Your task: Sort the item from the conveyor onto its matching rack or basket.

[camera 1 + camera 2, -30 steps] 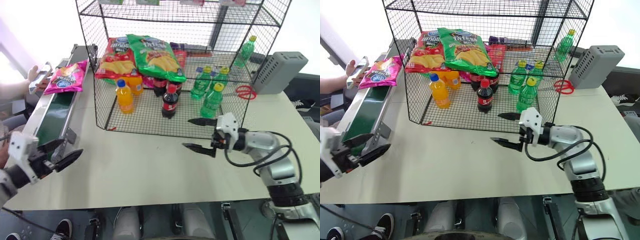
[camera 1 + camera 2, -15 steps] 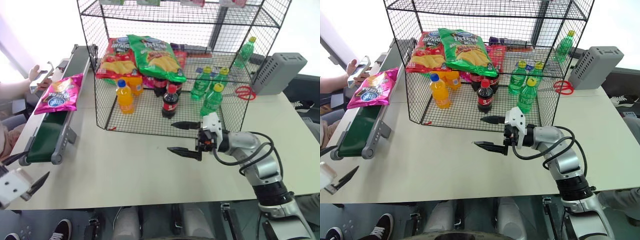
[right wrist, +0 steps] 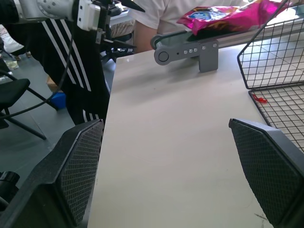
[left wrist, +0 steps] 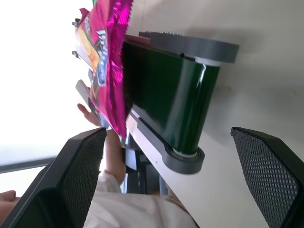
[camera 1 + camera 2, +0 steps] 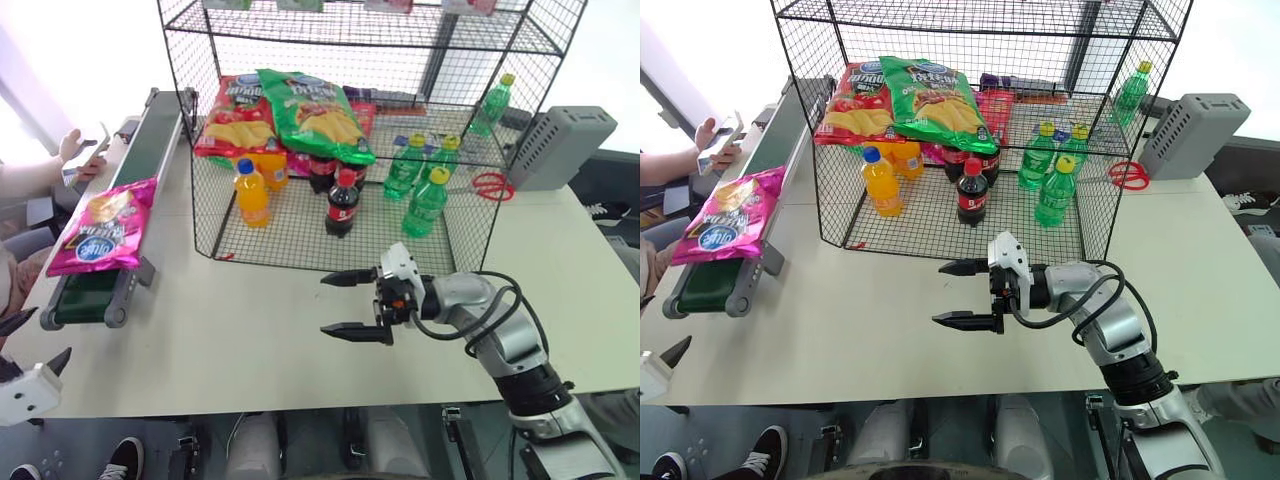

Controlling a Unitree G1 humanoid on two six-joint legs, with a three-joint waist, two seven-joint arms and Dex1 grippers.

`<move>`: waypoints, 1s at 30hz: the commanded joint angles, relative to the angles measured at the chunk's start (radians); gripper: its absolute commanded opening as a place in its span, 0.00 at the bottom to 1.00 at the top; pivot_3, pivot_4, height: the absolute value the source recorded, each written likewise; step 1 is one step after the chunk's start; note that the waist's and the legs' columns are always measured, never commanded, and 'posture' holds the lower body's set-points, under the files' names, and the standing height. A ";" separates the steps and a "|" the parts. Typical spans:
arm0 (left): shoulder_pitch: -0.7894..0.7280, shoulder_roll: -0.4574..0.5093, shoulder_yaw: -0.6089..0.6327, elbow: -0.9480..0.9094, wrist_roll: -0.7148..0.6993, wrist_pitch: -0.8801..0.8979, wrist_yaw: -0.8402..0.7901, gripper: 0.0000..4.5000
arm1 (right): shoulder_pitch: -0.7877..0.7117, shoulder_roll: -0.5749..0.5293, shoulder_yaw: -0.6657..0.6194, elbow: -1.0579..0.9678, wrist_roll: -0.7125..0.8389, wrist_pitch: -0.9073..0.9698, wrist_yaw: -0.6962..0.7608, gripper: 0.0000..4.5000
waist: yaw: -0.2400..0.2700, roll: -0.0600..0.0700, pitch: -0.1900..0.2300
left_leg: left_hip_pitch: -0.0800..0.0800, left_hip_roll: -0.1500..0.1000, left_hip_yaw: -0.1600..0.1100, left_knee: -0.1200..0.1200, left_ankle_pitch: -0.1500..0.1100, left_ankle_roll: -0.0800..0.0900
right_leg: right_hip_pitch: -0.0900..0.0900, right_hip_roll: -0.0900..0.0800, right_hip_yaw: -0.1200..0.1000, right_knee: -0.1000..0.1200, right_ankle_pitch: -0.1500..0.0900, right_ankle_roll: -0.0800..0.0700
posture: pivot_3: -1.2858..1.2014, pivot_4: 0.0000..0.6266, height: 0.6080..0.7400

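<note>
Left eye view: the pink bag (image 5: pixel 95 225) lies flat on the near end of the conveyor (image 5: pixel 118 215), close to the end roller, its lower edge reaching the frame's corner. The left pincer (image 5: pixel 30 375) hangs low off the desk's (image 5: pixel 250 345) near-left corner, jaws wide apart and holding nothing; in its wrist view the belt's end sits between the two fingers (image 4: pixel 78 161), with the bag beyond. The right pincer (image 5: pixel 965 293) hovers over the desk in front of the rack (image 5: pixel 970 120), also wide open and empty, pointing toward the conveyor.

The step in hand looks like the pick-up of the bag. I judge the left arm the better placed. To do it well, it should stay near belt height, come in along the belt's line and close on the bag's near edge or crimped seam, not its puffed middle, since shiny foil will likely slip or crush. Keep the lower finger clear of the grey frame. A person's hand (image 5: pixel 72 147) rests near the belt's far side, so the approach should stay at the near end.
</note>
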 commanded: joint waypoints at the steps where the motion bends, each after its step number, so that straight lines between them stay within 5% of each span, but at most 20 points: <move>1: -0.014 0.030 -0.013 0.010 0.002 -0.001 0.046 1.00 | -0.030 0.007 -0.014 0.013 -0.003 -0.022 0.003 0.98 | 0.000 0.000 0.000 | 0.000 0.000 0.000 0.000 0.000 0.000 | 0.000 0.000 0.000 0.000 0.000 0.000 | 0.52 0.24 1.00; 19: -0.067 0.035 -0.114 -0.162 -0.065 0.174 -0.019 1.00 | -0.039 -0.010 0.002 0.034 -0.086 -0.092 0.000 0.98 | 0.000 0.000 0.000 | 0.000 0.000 0.000 0.000 0.000 0.000 | 0.000 0.000 0.000 0.000 0.000 0.000 | 0.52 0.24 1.00; 22: -0.068 0.034 -0.111 -0.186 -0.092 0.206 -0.040 0.81 | -0.049 -0.006 -0.008 0.034 -0.089 -0.089 -0.006 1.00 | -0.001 0.000 0.000 | 0.000 0.000 0.000 0.000 0.000 0.000 | 0.000 0.000 0.000 0.000 0.000 0.000 | 0.52 0.24 1.00; 28: -0.082 0.037 -0.096 -0.182 -0.122 0.223 -0.044 0.12 | -0.058 -0.010 -0.017 0.053 -0.102 -0.104 -0.007 1.00 | -0.001 0.000 0.000 | 0.000 0.000 0.000 0.000 0.000 0.000 | 0.000 0.001 0.000 0.000 0.000 0.000 | 0.52 0.24 1.00; 30: -0.089 0.038 -0.084 -0.191 -0.146 0.233 -0.051 0.01 | -0.058 -0.011 -0.017 0.060 -0.110 -0.117 -0.007 1.00 | 0.000 0.000 0.000 | 0.000 0.000 0.000 0.000 0.000 0.000 | 0.000 0.000 0.000 0.000 0.000 0.000 | 0.52 0.24 1.00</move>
